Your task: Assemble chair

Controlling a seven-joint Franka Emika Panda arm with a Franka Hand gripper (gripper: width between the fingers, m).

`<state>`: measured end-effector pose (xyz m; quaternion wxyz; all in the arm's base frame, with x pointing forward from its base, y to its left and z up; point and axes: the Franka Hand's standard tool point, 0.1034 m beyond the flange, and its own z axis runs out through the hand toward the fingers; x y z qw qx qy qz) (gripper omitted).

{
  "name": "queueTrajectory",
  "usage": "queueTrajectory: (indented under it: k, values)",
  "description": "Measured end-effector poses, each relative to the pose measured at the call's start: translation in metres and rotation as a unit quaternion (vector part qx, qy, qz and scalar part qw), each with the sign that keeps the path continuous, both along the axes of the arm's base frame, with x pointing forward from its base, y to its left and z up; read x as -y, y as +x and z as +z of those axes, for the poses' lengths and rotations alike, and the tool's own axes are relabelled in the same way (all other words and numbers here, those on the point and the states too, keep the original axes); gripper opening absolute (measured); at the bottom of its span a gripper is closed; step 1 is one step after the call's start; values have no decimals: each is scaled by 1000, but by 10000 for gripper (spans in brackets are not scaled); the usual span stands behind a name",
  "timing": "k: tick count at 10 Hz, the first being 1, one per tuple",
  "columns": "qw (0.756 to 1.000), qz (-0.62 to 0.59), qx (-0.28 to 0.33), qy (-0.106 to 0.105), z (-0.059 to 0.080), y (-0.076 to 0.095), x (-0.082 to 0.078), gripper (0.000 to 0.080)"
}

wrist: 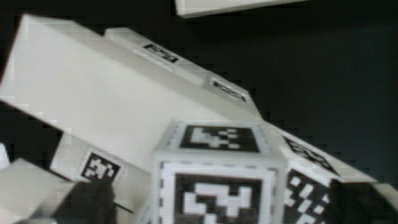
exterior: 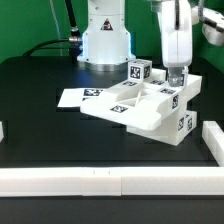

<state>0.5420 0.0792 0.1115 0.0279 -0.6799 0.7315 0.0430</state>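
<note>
The chair [exterior: 150, 103] was partly joined on the worktop [exterior: 40, 125]; remaining steps could not be judged. Above it, the tool [exterior: 177, 75] state was indeterminable.

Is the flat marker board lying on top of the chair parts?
No, the marker board lies flat on the black table, to the exterior view's left of the chair parts.

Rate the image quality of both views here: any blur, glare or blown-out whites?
Exterior view: evenly lit, fairly sharp; the white chair parts lose some surface detail against the black table, and a bright reflection sits on the robot base. Wrist view: soft and slightly blurred at close range; the nearest tagged block has fuzzy tag edges, and the long white panel looks washed out.
</note>
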Motion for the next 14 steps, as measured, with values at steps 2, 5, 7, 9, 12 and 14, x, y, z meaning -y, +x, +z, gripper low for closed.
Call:
queueTrajectory:
  k: [2,5,7,9,12,14]
  values:
    - [996,90,8,1,-1,0,0,643]
    - [985,172,16,3,-1,-1,0,649]
    - [968,251,23,4,-1,-1,0,649]
    - [937,348,29,2,-1,-2,-1,649]
    - [897,442,36,4,-2,-3,-6,649]
    - [872,488,39,3,-2,-3,-9,649]
